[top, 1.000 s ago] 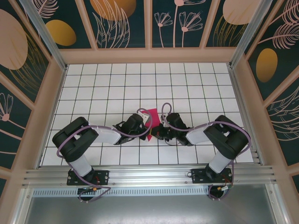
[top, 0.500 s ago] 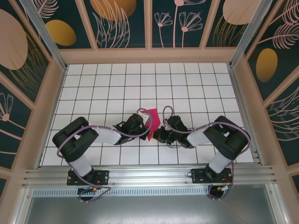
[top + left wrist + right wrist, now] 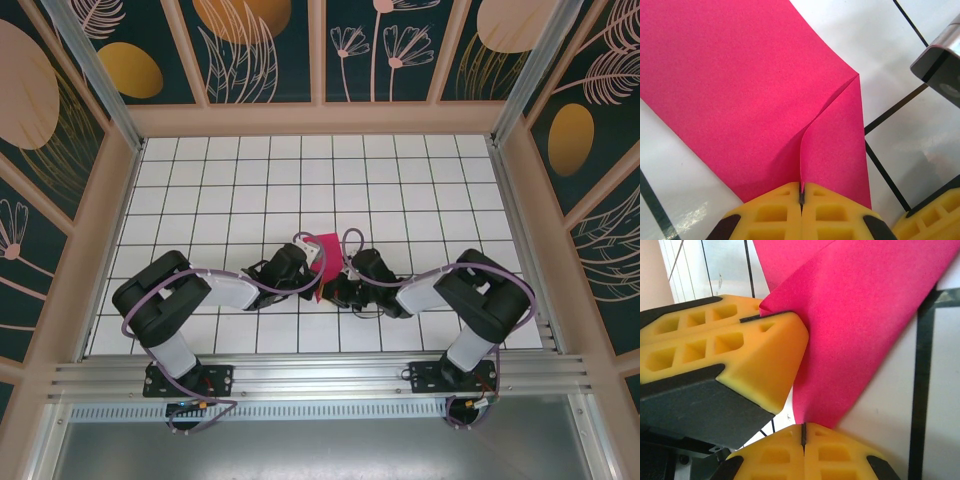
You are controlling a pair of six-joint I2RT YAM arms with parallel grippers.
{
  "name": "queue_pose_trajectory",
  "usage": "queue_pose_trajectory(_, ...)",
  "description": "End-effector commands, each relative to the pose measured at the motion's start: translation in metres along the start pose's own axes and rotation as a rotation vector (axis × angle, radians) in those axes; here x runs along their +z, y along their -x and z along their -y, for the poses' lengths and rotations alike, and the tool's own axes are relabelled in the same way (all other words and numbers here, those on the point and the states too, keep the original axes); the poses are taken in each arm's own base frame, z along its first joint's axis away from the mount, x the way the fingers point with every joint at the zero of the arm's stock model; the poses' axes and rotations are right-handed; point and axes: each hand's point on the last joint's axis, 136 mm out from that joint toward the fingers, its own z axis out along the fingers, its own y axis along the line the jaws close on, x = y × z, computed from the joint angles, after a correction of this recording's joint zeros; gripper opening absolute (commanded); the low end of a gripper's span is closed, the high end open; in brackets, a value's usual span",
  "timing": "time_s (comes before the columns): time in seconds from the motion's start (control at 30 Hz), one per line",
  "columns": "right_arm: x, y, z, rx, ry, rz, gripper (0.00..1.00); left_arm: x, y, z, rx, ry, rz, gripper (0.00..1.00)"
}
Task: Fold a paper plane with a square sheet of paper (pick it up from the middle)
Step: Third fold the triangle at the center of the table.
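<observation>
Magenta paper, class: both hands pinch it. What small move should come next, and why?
Probably keep the left hand still and draw the right hand toward it along the fold. The left hand and right hand are each shut on the magenta paper, whose folded flap looks bowed, not creased flat.

The table (image 3: 250, 170) has a white top with a grid of thin black lines, which makes square tiles. A pale beige frame (image 3: 320, 118) goes around it. Behind the frame stand dark teal wall panels (image 3: 290, 60) with drawn pale flowers, leaves and orange ovals (image 3: 130, 70). At the near edge lies a ribbed aluminium rail (image 3: 320, 375), and below it a grey metal sheet (image 3: 320, 445)
</observation>
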Motion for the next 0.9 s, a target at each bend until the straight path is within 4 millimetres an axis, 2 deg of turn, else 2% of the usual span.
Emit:
queue_pose_trajectory(0.0, 0.011, -0.004, 0.014, 0.014, -0.078, -0.029, 0.0, 0.006, -0.039, -0.013, -0.011, 0.044, -0.14, 0.0)
queue_pose_trajectory(0.03, 0.011, -0.004, 0.023, 0.028, -0.121, -0.025, 0.0, 0.006, -0.039, -0.014, -0.012, 0.048, -0.138, 0.0)
queue_pose_trajectory(0.1, 0.008, -0.003, 0.028, 0.036, -0.142, -0.009, 0.0, 0.005, -0.039, -0.014, -0.014, 0.052, -0.133, 0.0)
queue_pose_trajectory(0.3, -0.005, -0.001, -0.011, -0.027, -0.024, 0.011, 0.0, 0.005, -0.038, -0.014, -0.016, 0.05, -0.13, 0.0)
queue_pose_trajectory(0.4, -0.008, -0.004, -0.019, -0.038, -0.002, 0.009, 0.0, 0.005, -0.037, -0.013, -0.018, 0.046, -0.129, 0.0)
queue_pose_trajectory(0.67, 0.009, -0.011, -0.011, -0.011, -0.017, -0.019, 0.0, 0.005, -0.037, -0.011, -0.021, 0.037, -0.128, 0.0)
queue_pose_trajectory(0.8, 0.013, -0.01, 0.012, 0.018, -0.126, -0.014, 0.0, 0.005, -0.037, -0.011, -0.019, 0.038, -0.128, 0.0)
queue_pose_trajectory(0.87, 0.012, -0.01, 0.017, 0.025, -0.147, -0.013, 0.0, 0.005, -0.037, -0.011, -0.018, 0.037, -0.128, 0.0)
